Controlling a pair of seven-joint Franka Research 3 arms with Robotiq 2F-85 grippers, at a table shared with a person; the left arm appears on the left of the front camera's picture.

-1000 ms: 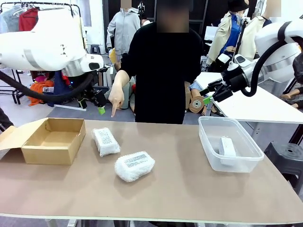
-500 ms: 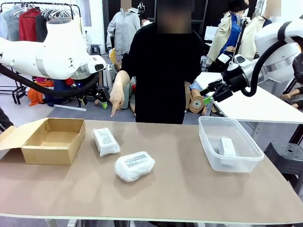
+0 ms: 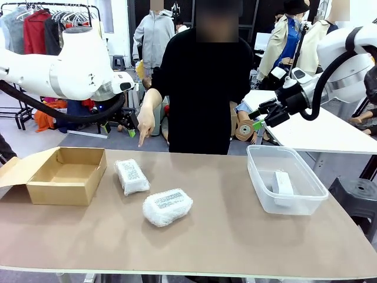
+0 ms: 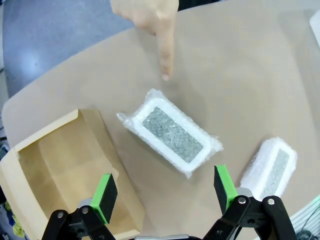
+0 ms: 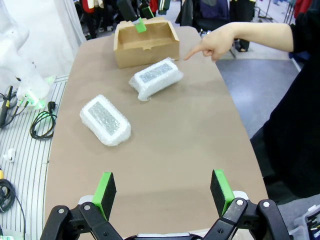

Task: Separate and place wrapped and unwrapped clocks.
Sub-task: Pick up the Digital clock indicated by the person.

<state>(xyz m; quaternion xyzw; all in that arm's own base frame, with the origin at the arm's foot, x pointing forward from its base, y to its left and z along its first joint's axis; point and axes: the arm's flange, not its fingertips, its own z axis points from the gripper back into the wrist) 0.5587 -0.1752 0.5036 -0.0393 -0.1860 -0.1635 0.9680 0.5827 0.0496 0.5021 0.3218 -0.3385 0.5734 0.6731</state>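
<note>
Two wrapped clocks in white bubble wrap lie on the table, one nearer the box point(image 3: 132, 176) point(image 4: 172, 132) point(image 5: 156, 77) and one nearer the front point(image 3: 167, 207) point(image 4: 270, 167) point(image 5: 105, 120). A bare white unwrapped clock point(image 3: 283, 182) lies inside the clear tub point(image 3: 254, 171). My left gripper point(image 3: 118, 128) point(image 4: 165, 187) hangs open above the far left of the table, over the wrapped clock by the box. My right gripper point(image 3: 257, 121) point(image 5: 162, 189) is open, held high beyond the tub. The person's hand point(image 3: 144, 124) point(image 4: 165, 55) point(image 5: 215, 45) points down at the table near that wrapped clock.
An open tan cardboard box point(image 3: 65, 175) point(image 4: 65, 165) point(image 5: 146, 42) stands at the table's left. The person stands at the far edge. A white side table point(image 3: 318, 132) is behind the tub on the right.
My left arm has swung a little to the right, carrying its open gripper slightly down and toward the person's pointing hand. The right arm, clocks and hand stay as they were.
</note>
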